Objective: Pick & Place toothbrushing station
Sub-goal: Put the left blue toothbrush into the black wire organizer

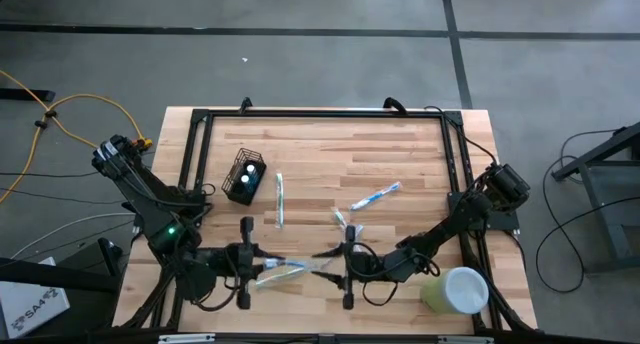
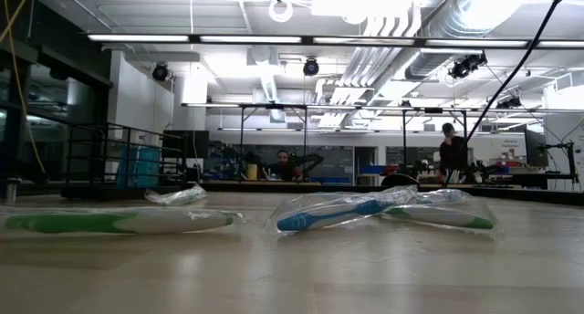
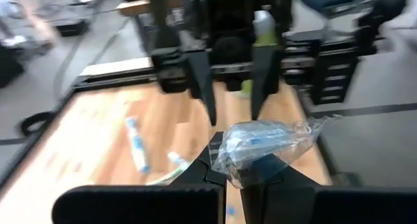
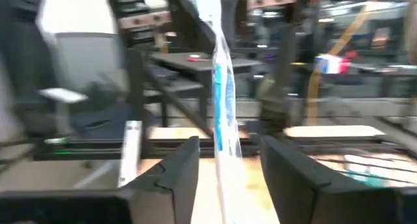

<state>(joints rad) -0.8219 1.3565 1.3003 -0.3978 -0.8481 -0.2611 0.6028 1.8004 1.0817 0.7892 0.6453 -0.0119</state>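
Left end effector (image 1: 262,267) well apart from holder cup (image 1: 244,177)

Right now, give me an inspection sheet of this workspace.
Surface: wooden table with a black frame around it.
Job's things: black mesh holder cup at the table's left, upright, untouched.
Clutter: wrapped toothbrushes lie mid-table, one blue; pale green cup at the right front.
End effectors: left end effector shut on a wrapped blue toothbrush; right end effector open around its other end.
Cables: yellow cable on the floor, left.
Surroundings: people far behind.
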